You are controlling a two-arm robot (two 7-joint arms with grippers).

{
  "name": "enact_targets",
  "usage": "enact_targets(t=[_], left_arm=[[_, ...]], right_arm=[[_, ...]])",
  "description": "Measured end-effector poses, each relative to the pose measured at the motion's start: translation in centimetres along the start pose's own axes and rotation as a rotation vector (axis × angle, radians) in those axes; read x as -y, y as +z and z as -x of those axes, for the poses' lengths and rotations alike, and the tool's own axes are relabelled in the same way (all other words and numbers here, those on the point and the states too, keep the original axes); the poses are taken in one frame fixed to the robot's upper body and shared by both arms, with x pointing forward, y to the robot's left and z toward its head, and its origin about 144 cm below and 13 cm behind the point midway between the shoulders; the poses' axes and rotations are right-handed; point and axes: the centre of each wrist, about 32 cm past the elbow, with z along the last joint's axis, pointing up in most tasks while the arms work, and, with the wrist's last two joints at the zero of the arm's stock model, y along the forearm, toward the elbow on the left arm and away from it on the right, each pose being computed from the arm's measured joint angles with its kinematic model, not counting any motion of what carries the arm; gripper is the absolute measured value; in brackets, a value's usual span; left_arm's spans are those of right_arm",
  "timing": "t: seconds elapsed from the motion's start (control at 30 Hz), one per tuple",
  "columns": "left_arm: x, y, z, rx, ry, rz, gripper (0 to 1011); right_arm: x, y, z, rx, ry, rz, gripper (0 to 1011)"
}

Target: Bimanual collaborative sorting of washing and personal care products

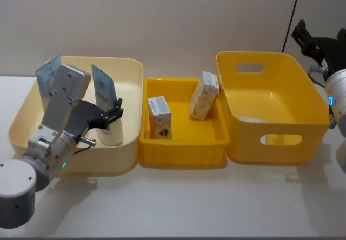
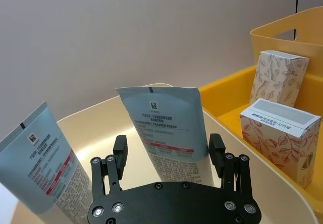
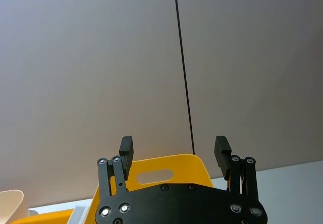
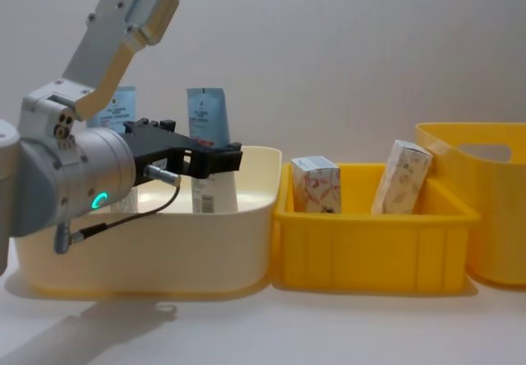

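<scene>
Two tall flat squeeze tubes, pale blue over white, upright in cream plastic tub [image 1: 135,70]: left tube [image 1: 47,73] at far-left corner, right tube [image 1: 104,86] mid-tub. Left gripper [image 2: 167,147] spread, aimed at right tube, contact unclear. Probably light, soft, slippery; pinch flat faces low. Right gripper [image 3: 174,148] spread, parked high at right.

Blue-and-white tubes [image 2: 164,128] with red marks, leaf-printed white cartons [image 2: 280,133], cream tub [image 1: 133,70], yellow tubs [image 1: 181,149].
</scene>
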Motion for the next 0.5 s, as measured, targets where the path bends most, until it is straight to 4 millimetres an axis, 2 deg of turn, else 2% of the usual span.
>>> enact_targets(t=[0.5], left_arm=[[1.1, -0.5, -1.0, -0.007, -0.028, -0.003, 1000]], right_arm=[[0.0, 0.0, 0.0, 0.000, 0.000, -0.001, 1001]])
